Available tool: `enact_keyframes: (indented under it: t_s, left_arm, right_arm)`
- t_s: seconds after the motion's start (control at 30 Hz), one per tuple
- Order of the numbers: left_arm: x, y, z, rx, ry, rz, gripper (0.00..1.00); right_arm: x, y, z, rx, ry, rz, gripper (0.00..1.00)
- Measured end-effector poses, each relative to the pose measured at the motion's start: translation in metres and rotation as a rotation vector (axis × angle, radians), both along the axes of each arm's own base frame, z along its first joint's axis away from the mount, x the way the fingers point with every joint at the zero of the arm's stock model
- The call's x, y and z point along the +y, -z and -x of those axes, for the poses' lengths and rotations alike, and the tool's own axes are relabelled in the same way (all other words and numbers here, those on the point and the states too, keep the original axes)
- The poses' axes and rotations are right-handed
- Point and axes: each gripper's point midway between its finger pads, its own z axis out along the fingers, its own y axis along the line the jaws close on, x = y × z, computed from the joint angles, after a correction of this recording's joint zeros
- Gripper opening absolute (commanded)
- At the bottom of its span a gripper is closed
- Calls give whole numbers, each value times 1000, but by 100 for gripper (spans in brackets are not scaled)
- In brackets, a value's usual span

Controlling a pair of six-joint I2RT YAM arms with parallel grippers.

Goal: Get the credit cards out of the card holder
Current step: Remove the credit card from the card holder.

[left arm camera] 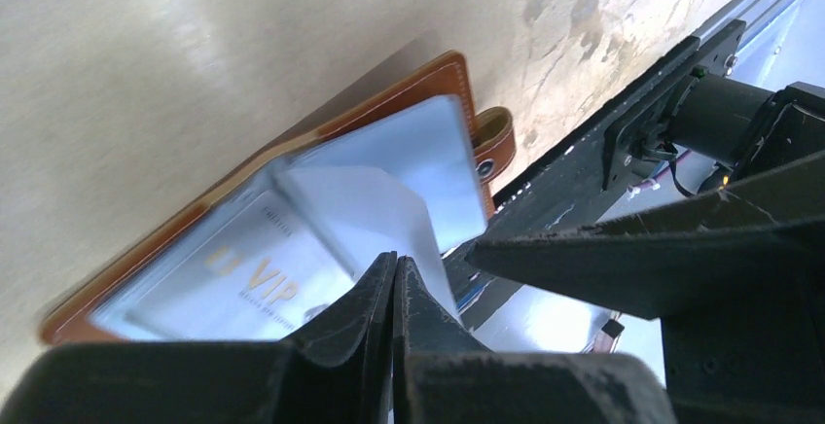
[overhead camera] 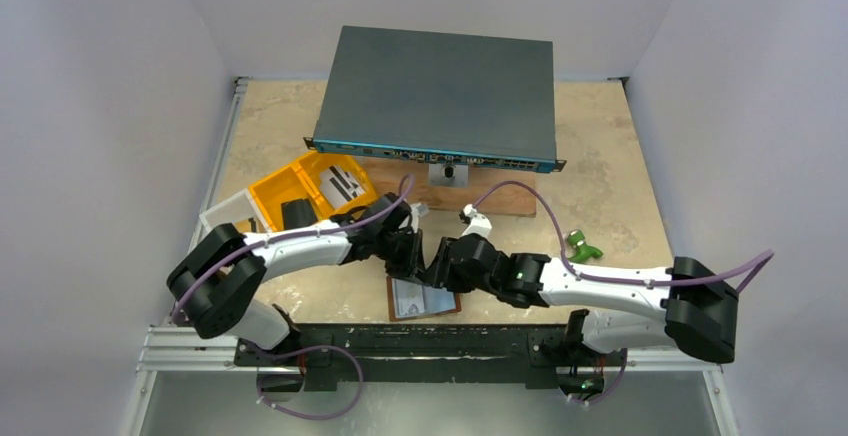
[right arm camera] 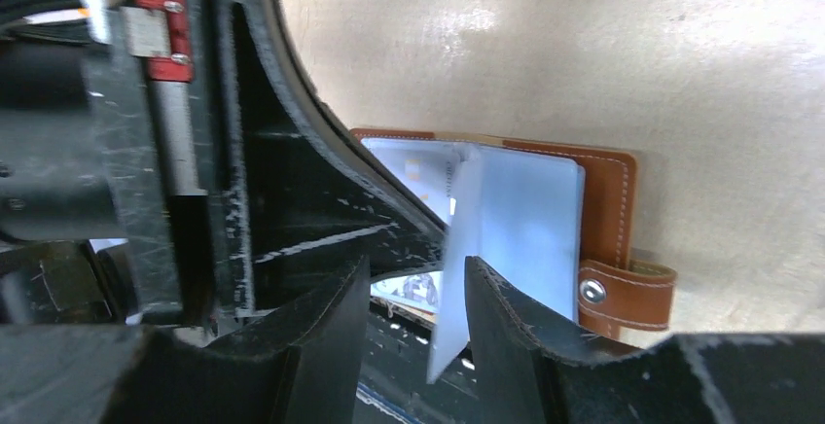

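Plainly, one card holder [overhead camera: 423,301] lies open and flat on the table [overhead camera: 620,186] near its front edge, brown leather down and pale pockets up; one card marked VIP [left arm camera: 258,278] shows inside a pocket; pale striped cards [overhead camera: 341,186] lie in one yellow tray [overhead camera: 275,191], two as far as I can tell; two grippers meet just above the holder; the left gripper [left arm camera: 394,283] has its fingers pressed flat together, tips right at one pale sheet [right arm camera: 455,239] that stands up from the holder's middle; whether it pinches that sheet I cannot tell, nor whether the sheet is a card or a pocket leaf; the right gripper [right arm camera: 416,273] stands partly open with nothing clamped, one finger on each side of the sheet; both arms reach inward from the table's sides, forearms low, wrists bent down over the holder
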Motion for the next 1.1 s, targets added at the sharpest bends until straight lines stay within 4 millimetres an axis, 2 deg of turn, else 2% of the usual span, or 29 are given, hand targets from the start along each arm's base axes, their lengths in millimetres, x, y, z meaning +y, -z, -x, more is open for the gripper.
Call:
enact_keyframes:
  t_s: [0.27, 0.4, 0.6, 0.7, 0.83, 0.97, 1.1]
  left_arm:
    - [-31, 14, 1, 43, 44, -16, 0]
    - [-36, 21, 3, 57, 56, -32, 0]
    - [-36, 22, 2, 51, 55, -40, 0]
    - [-32, 16, 1, 32, 44, -50, 1]
    - [-23, -7, -3, -42, 13, -42, 3]
    - [-2, -17, -2, -91, -31, -60, 4]
    - [29, -13, 2, -103, -87, -98, 4]
  right_arm:
    - [-29, -13, -3, -39, 68, 24, 42]
    - [-36, -10, -1, -36, 73, 43, 41]
    - [-38, -1, 1, -27, 65, 68, 41]
    - [-36, 3, 0, -29, 52, 79, 41]
    - [-30, 13, 1, -25, 14, 106, 40]
    - [-20, 23, 3, -12, -34, 125, 40]
    - [-3, 25, 6, -5, -87, 110, 40]
